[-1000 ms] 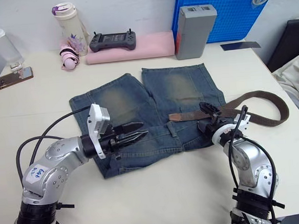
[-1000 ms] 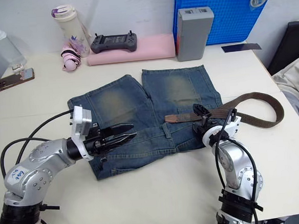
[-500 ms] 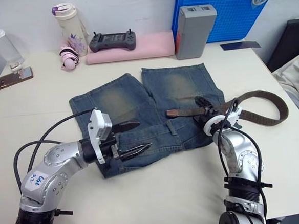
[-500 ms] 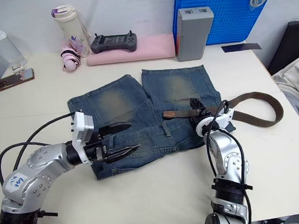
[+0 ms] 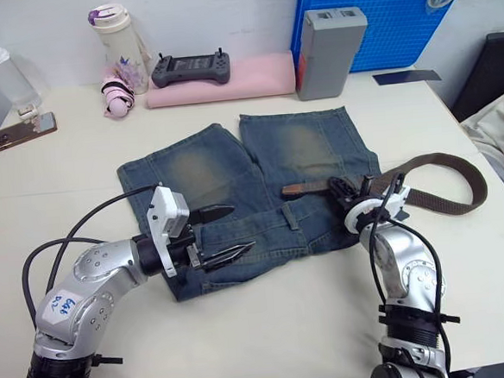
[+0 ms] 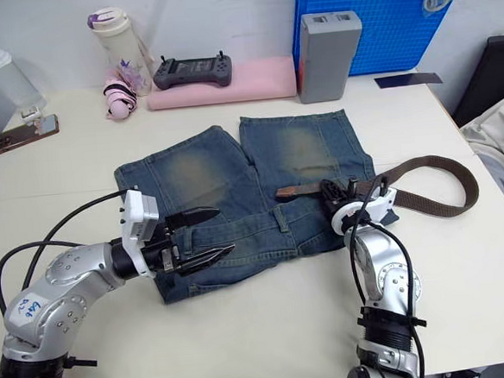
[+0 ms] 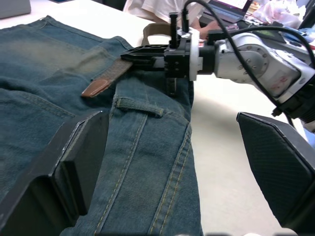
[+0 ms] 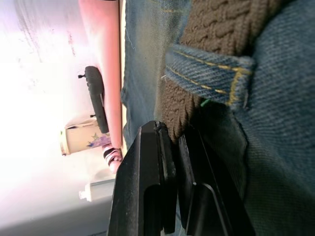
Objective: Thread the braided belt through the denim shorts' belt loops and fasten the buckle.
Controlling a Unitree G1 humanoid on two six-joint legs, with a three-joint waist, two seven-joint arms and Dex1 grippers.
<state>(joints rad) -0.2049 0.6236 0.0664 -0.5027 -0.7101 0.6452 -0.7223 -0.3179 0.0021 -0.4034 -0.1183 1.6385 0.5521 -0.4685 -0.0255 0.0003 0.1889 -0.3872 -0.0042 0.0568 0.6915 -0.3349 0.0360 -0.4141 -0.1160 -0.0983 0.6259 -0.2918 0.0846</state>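
The right gripper (image 5: pixel 345 186) is clamped on the dark-brown braided belt (image 5: pixel 441 164) at the faded blue denim shorts' (image 5: pixel 234 177) right waistband edge; the left gripper (image 5: pixel 224 234) stands apart near the left edge.

Braided belt (image 5: pixel 437 180) partly hidden: the stretch between tan tip and outer loop sits under the right gripper (image 6: pixel 332 189) and its cable. Buckle can't be made out. Lower waistband of the denim shorts (image 5: pixel 261 188) covered by the left gripper (image 5: pixel 225 234) (fingers spread). Blue crate (image 5: pixel 378 16) at the desk's far edge cut off at the top. Person at the desk's right edge mostly out of frame.
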